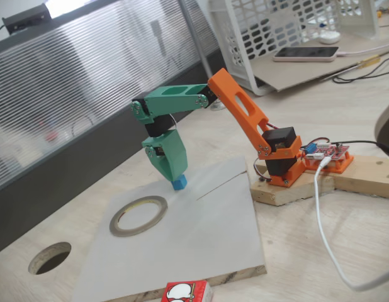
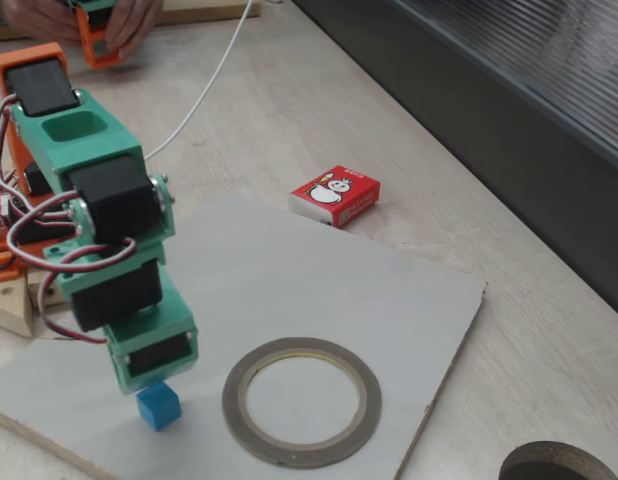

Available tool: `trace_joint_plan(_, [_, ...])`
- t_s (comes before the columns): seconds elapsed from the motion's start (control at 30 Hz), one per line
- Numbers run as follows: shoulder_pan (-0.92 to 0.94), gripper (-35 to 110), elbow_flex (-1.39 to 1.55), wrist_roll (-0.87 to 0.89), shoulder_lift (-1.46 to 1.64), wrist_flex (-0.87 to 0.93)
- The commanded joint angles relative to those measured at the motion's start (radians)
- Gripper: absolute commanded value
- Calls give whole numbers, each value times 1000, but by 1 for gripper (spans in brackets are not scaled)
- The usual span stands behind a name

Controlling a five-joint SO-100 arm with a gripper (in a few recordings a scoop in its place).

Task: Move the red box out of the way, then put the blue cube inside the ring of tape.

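Green hand (image 2: pixel 154 385) poised directly over the blue cube (image 2: pixel 158 406), grip impossible to tell, ring of tape (image 2: pixel 301 402) at its 3 o'clock, red box (image 2: pixel 336 195) lying off the grey board (image 2: pixel 289 290) on the counter (image 2: pixel 509 330)

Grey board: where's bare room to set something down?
Free: the grey board between the ring of tape and the red box, and its corner near the wooden base. Crowded: where the gripper sits over the blue cube, beside the ring.

You're working on a pale wooden tabletop (image 1: pixel 345 239) beside a ribbed translucent wall panel (image 1: pixel 87 82), under bright daylight.
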Motion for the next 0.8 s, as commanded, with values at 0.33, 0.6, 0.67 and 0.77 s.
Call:
trace_joint_plan(0.33, [6, 33, -11, 8, 48, 23])
trace_joint_plan(0.6, [44, 33, -11, 8, 46, 104])
trace_joint_plan(0.67, [67, 33, -11, 8, 46, 106])
trace_joint_plan(0.77, [71, 33, -17, 8, 46, 106])
